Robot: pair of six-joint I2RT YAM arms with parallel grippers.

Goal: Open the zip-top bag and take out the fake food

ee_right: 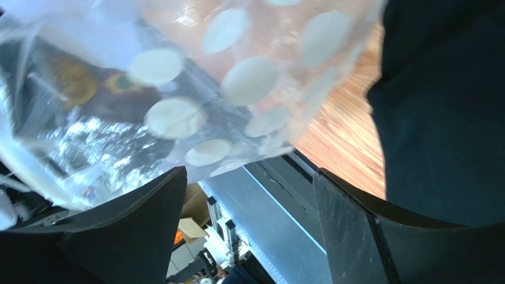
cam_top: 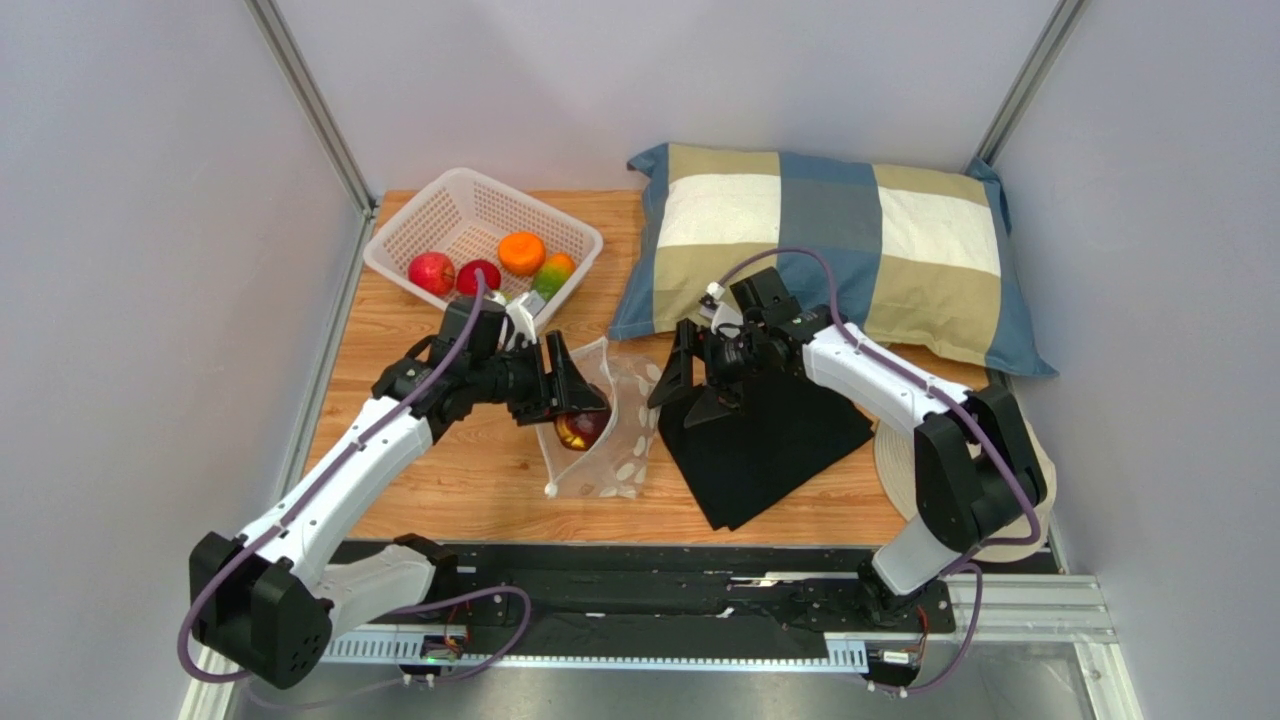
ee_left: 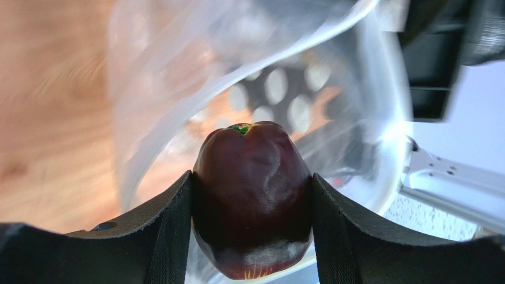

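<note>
One fruit (cam_top: pixel 580 434) half behind left gripper (cam_top: pixel 583 407)

The bench (cam_top: pixel 451 488) is a light wooden board with visible grain, walled in by pale panels on the left, far and right sides. At its far left corner sits a white lattice basket (cam_top: pixel 413 218). A checked pillow (cam_top: pixel 842 240) in blue, cream and olive fills the far right. A black cloth (cam_top: pixel 774 443) lies flat right of centre, and just left of it the zip-top bag (cam_top: pixel 616 458) appears to rest its lower end on the wood. A pale round thing (cam_top: pixel 890 477) lies at the right edge, mostly hidden.
</note>
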